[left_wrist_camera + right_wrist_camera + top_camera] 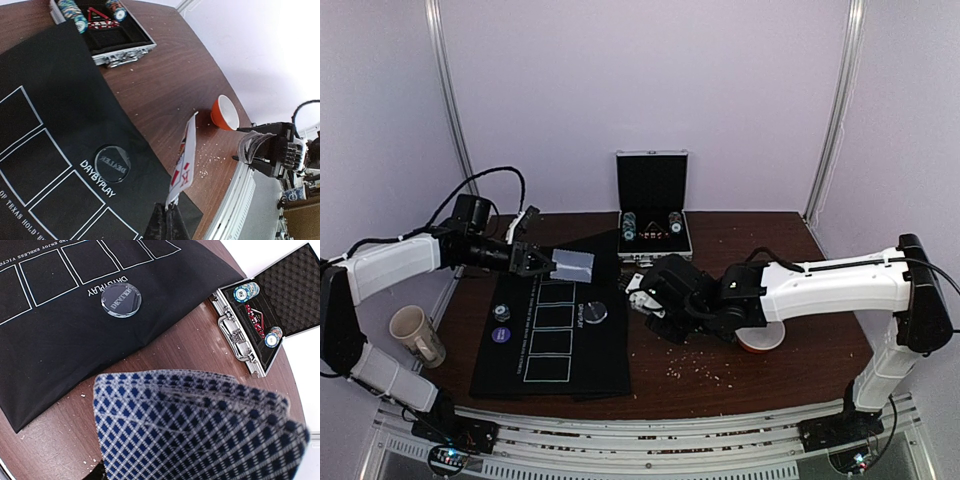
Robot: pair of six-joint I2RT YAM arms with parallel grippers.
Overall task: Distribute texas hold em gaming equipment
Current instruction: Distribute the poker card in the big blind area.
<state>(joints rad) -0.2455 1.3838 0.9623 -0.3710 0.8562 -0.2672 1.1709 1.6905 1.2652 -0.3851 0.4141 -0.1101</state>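
Two grips held: left gripper (545, 265) pinched tight on one card (573, 265), right gripper (645, 298) half-spread around the deck (200, 425). Chip case (653, 180) stood beyond both; black mat (560, 385) covered part of the table (770, 380) beneath.

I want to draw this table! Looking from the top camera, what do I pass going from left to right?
beige mug → two small chips → left gripper pinching a card → dealer button → right gripper holding the deck → red bowl

Soft, even light, faint shadows; wall (260, 45) blown white in left wrist view; deck (200, 425) blurred near right wrist lens.
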